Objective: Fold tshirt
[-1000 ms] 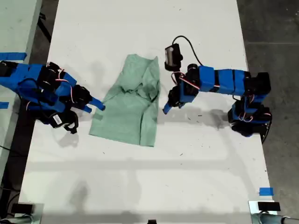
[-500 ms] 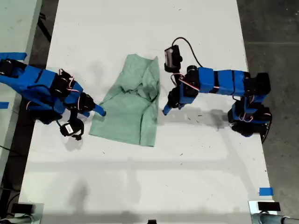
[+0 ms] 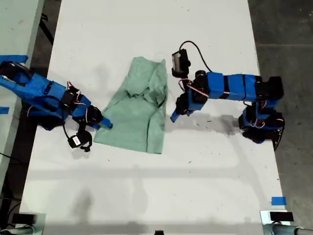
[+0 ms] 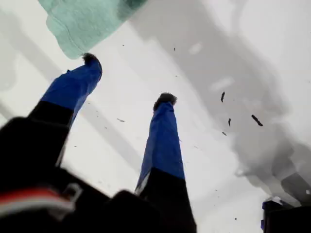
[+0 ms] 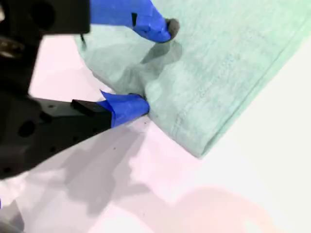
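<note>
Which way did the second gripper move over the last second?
Yes: my second gripper moved toward the exterior view's bottom edge, along the tshirt's side.

first tool (image 4: pixel 129 77) jaws spread, second tool (image 5: pixel 155 68) jaws apart, both arms low, reaching inward

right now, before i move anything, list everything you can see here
tshirt: 1, pale mint green, partly folded, middle of the table
table: 1, white, with dark specks, fills most of the exterior view
blue tape: 3 pieces, one on the table at the exterior view's lower right, two beyond the table at its left edge
floor: grey, along both sides of the exterior view
my first gripper: blue fingers, open, over bare table beside the tshirt's edge, on the exterior view's right
my second gripper: blue fingers, open, straddling the tshirt's edge near a corner, on the exterior view's left
</note>
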Robot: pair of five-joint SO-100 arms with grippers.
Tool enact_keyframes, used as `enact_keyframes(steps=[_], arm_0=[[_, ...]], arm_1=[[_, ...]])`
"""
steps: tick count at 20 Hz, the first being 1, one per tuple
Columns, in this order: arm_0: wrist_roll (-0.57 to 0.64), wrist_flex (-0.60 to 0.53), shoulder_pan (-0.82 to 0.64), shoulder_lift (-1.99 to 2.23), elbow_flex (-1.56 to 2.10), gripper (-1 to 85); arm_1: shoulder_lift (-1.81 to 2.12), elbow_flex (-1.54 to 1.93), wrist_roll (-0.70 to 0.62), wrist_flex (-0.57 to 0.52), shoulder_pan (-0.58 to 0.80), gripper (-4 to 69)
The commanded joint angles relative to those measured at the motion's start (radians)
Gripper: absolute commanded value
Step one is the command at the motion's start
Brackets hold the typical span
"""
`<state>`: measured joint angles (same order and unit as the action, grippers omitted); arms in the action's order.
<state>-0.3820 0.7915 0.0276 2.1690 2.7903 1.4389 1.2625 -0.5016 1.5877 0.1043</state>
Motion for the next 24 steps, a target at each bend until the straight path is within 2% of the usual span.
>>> enact_keyframes(steps=[1,4,6,9,14,16,19,21,22,24], arm_0=[[-0.026,-0.012,0.043,-0.069,-0.069,18.9],[-0.015,-0.012,0.044,-0.1,-0.106,12.3],[-0.015,0.086,0.044,-0.098,-0.175,12.0],[-0.023,0.244,0.063,-0.092,-0.293,16.8],[-0.031,0.239,0.066,-0.094,-0.281,22.3],[-0.035,0.179,0.069,-0.095,-0.219,22.2],[-0.038,0.003,0.074,-0.095,-0.087,18.1],[-0.041,-0.032,0.087,-0.101,-0.072,8.7],[-0.035,0.0,0.089,-0.129,-0.112,0.1],[-0.02,0.186,0.094,-0.311,-0.336,0.1]], arm_1=[[0.086,0.003,0.009,-0.026,-0.012,25.8],[0.086,0.009,0.006,-0.029,-0.011,25.8],[0.087,0.009,0.009,-0.023,-0.011,25.8],[0.087,0.012,0.009,-0.028,-0.012,25.8],[0.087,0.012,-0.002,-0.029,-0.008,25.8],[0.087,0.015,0.002,-0.029,-0.011,25.8],[0.089,0.035,0.005,-0.032,-0.014,25.9],[0.098,0.052,0.014,-0.035,-0.017,26.0],[0.106,0.061,0.015,-0.04,-0.018,26.0],[0.114,0.072,0.014,-0.054,-0.014,26.0]])
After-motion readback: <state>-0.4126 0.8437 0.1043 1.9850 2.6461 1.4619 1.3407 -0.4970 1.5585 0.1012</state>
